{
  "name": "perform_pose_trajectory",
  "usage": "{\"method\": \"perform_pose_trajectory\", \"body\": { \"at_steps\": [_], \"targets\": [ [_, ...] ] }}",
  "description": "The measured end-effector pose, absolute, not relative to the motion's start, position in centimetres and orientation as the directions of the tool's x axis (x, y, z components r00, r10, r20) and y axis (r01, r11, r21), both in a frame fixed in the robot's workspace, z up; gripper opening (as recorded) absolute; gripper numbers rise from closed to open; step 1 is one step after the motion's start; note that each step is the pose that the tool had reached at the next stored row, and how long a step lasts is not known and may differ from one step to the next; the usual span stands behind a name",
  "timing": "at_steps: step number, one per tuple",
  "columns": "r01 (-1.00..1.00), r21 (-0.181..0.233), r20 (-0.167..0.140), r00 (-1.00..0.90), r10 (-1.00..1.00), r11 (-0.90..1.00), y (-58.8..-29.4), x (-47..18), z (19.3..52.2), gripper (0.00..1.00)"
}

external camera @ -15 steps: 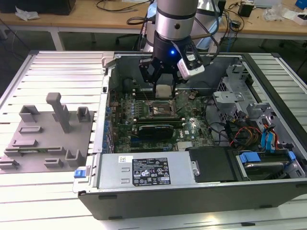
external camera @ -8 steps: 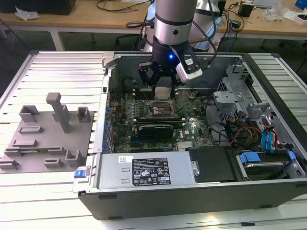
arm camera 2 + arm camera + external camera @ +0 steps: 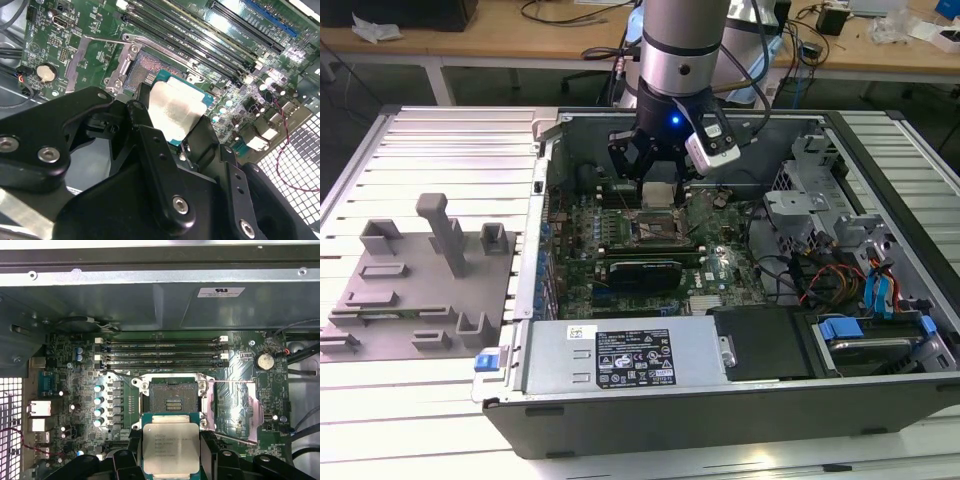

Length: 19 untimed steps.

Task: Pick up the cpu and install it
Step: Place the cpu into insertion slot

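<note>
Two black fingers [image 3: 150, 145] of the claw [image 3: 660, 182] press on opposite edges of the cpu [image 3: 171, 449], so the claw stands wide, gripping the chip. The cpu's silvery metal lid faces up toward both wrist views, with a thin green rim showing round it. It hangs level above the motherboard [image 3: 720, 265], off the board, just beside the open CPU socket [image 3: 173, 399] and not seated in it.

In the first wrist view the socket's contact field lies bare inside its metal frame. The hinged load plate [image 3: 235, 410] is swung open and lies flat on the board beside the socket. Four long memory slots [image 3: 165, 352] run along the socket's far side, toward the wall of the computer case [image 3: 740, 420]. A round coin cell battery [image 3: 264, 360] sits on the board beyond the load plate.

In the exterior view the case lies open on a slatted metal bench [image 3: 440, 140]. A power supply [image 3: 630, 360] fills the case's near edge, and drive cages [image 3: 810, 210] stand toward the exterior view's right. On the bench, at the exterior view's left and well apart from the case, rests a grey plastic fixture [image 3: 420, 280] with upright blocks.
</note>
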<state>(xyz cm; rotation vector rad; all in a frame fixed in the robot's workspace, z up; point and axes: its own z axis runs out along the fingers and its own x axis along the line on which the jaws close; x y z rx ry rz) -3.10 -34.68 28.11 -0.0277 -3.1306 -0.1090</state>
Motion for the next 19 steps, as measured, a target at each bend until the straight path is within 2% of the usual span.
{"method": "perform_pose_trajectory", "body": {
  "at_steps": [9, 19],
  "targets": [
    [0.022, 0.069, 0.010, -1.000, 0.022, 0.997, -34.68, -3.10, 28.10, 0.55],
    [0.278, 0.069, 0.010, -0.961, 0.278, 0.958, -34.68, -3.10, 28.06, 0.55]
  ]
}}
